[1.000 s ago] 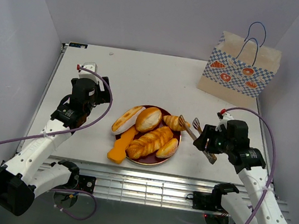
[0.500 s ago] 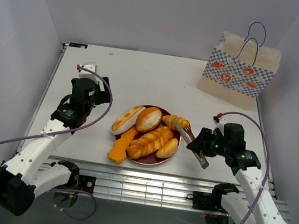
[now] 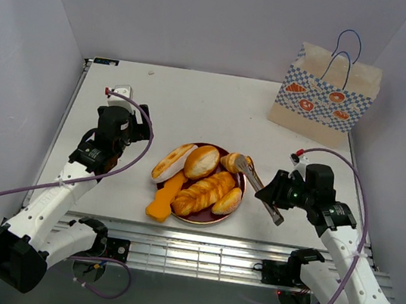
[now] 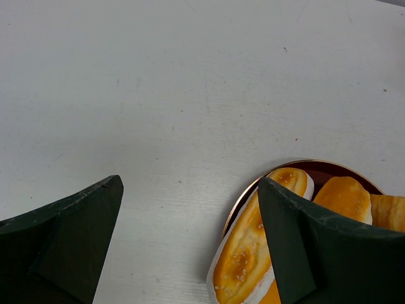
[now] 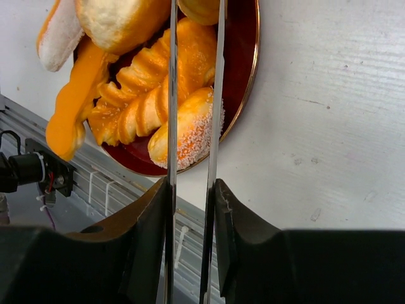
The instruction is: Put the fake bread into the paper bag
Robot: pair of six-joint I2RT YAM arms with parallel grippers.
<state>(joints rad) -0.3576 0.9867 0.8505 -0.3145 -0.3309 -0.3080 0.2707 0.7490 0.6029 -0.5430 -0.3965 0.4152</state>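
Note:
The fake bread lies on a dark red plate (image 3: 204,219): an oval roll (image 3: 173,161), a round bun (image 3: 201,161), a braided loaf (image 3: 204,192), a croissant (image 3: 232,164), a sugared roll (image 3: 228,201) and an orange wedge (image 3: 164,198) hanging off the plate's left edge. My right gripper (image 3: 278,203) (image 5: 193,215) is shut on metal tongs (image 3: 259,187) (image 5: 172,95). The tong tips reach over the croissant. They grip it. My left gripper (image 3: 126,131) (image 4: 190,253) is open and empty, left of the oval roll (image 4: 253,253). The paper bag (image 3: 322,97) stands upright at the far right.
The plate's rim (image 5: 251,76) is near the table's front edge. A metal rail (image 3: 189,245) runs along that edge. Purple cables (image 3: 353,171) loop off both arms. Grey walls close in the table on three sides.
My right gripper has carried the tongs left towards the plate. Their tips have gone from beside the croissant to over it. The left arm has not moved.

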